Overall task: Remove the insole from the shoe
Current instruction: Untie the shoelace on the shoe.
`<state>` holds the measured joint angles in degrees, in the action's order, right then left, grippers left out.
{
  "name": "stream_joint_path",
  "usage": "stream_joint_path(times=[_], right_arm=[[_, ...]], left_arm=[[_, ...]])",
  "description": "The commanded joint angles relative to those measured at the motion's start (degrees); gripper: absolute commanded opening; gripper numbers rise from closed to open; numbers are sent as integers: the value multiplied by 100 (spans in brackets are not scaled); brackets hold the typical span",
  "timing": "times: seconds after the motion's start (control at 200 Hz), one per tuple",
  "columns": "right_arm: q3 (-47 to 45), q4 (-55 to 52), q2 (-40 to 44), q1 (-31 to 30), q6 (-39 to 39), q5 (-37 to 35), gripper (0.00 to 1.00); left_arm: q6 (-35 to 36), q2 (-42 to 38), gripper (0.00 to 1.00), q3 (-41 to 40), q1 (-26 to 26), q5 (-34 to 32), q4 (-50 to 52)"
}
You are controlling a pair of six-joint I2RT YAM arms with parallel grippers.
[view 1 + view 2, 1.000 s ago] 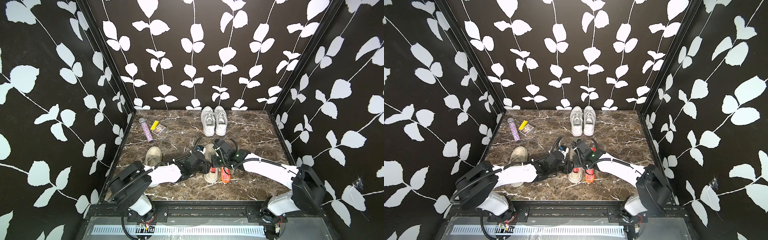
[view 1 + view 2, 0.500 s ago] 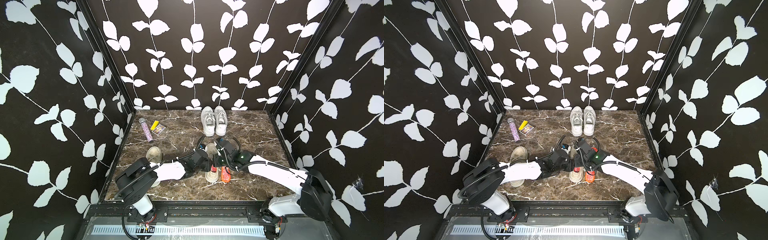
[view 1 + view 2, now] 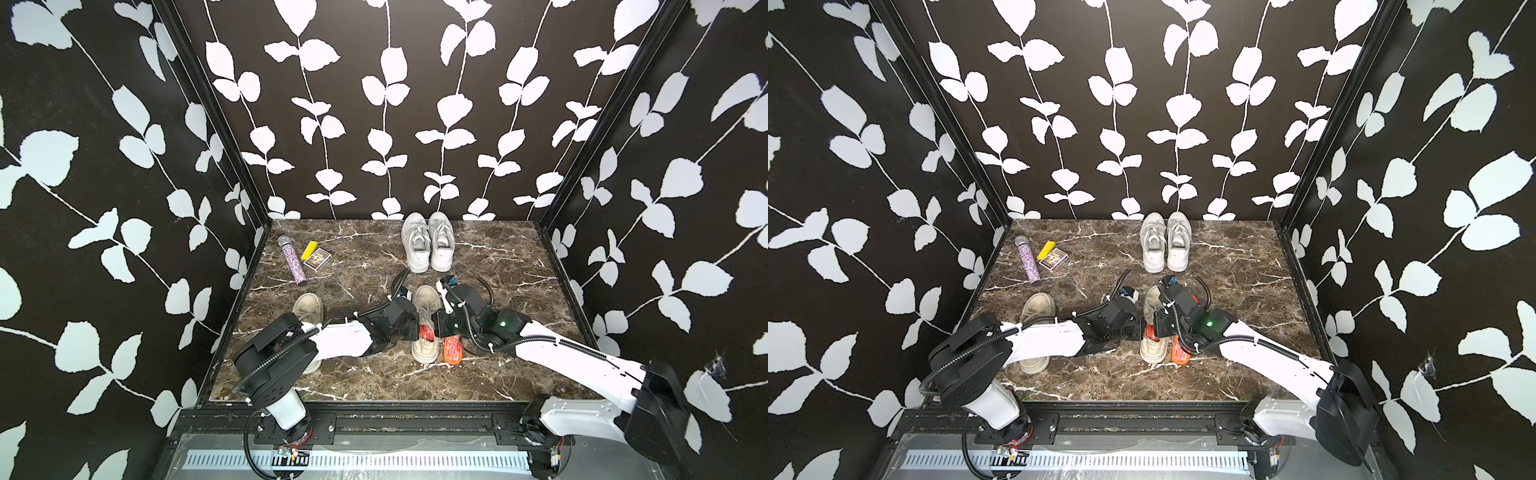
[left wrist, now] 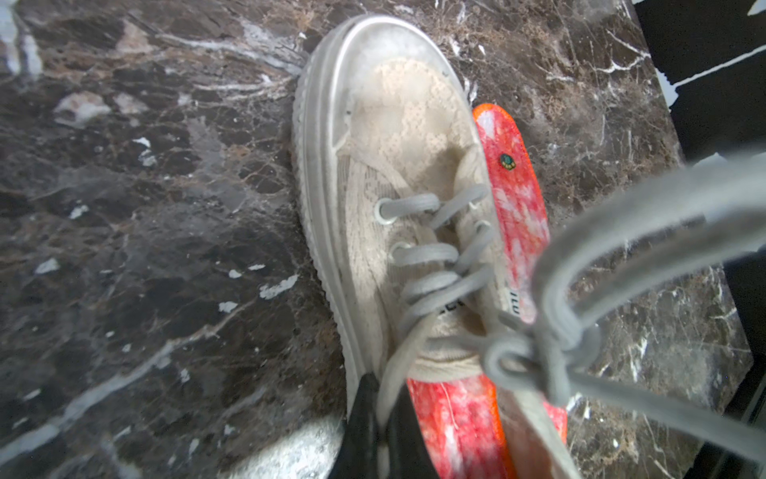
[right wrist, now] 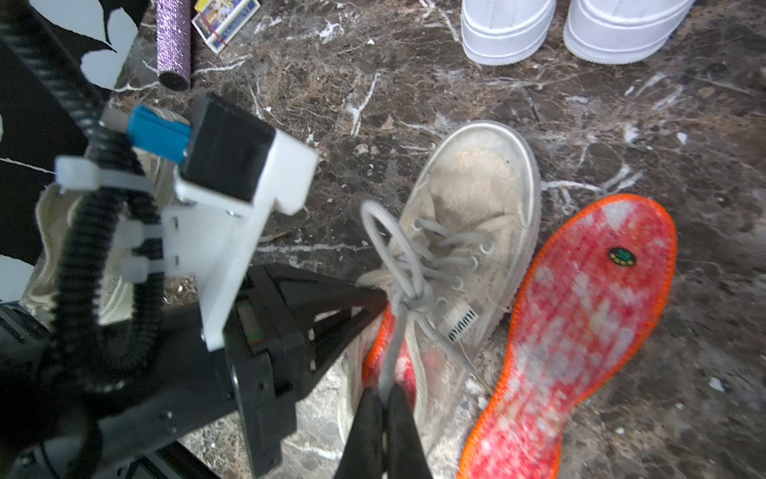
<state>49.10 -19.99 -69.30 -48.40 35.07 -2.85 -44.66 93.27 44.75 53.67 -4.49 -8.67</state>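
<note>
The red insole [image 4: 452,423] sits inside the beige shoe [image 3: 424,307] — middle of the desk [image 3: 498,374], toward its front edge. A loose insole [image 5: 580,323] lies just beside the shoe. The left gripper [image 4: 382,400] is pinched tight on the shoe's collar — the right gripper [image 5: 383,400] is clamped on a grey lace [image 5: 391,249].

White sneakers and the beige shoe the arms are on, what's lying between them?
Nothing. The right wrist view shows only bare table between the white sneakers and the toe of the beige shoe.
</note>
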Motion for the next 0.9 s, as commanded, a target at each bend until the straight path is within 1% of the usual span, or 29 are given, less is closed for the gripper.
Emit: stream_joint_path(times=[0.0, 0.225, 0.395, 0.54, 0.66, 0.735, 0.76, 0.825, 0.875, 0.895], right_arm=[[-101, 39, 285, -38, -72, -391, 0], [-137, -219, 807, -20, -196, -1069, 0], [-205, -195, 1222, 73, -242, -1470, 0], [-174, -121, 1104, 268, -230, -1235, 0], [-12, -262, 777, 430, -221, -1194, 0], [146, -434, 461, 693, -128, -1082, 0], [208, -493, 326, 819, -73, -992, 0], [329, -497, -51, 1143, 4, -502, 0], [460, -510, -375, 1266, -4, -202, 0], [537, -543, -490, 1287, -35, -129, 5]], left_arm=[[-257, -20, 0, -76, -169, -359, 472], [-271, -20, 0, -98, -189, -323, 432], [-229, -35, 0, -99, -190, -298, 397], [-119, -37, 0, -110, -186, -117, 221], [-1, -52, 0, -122, -189, 114, -3], [28, -59, 0, -126, -181, 200, -52], [28, -68, 0, -125, -178, 232, -67], [45, -96, 0, -147, -168, 288, -104], [25, -123, 0, -181, -155, 275, -120], [13, -142, 0, -211, -148, 265, -140]])
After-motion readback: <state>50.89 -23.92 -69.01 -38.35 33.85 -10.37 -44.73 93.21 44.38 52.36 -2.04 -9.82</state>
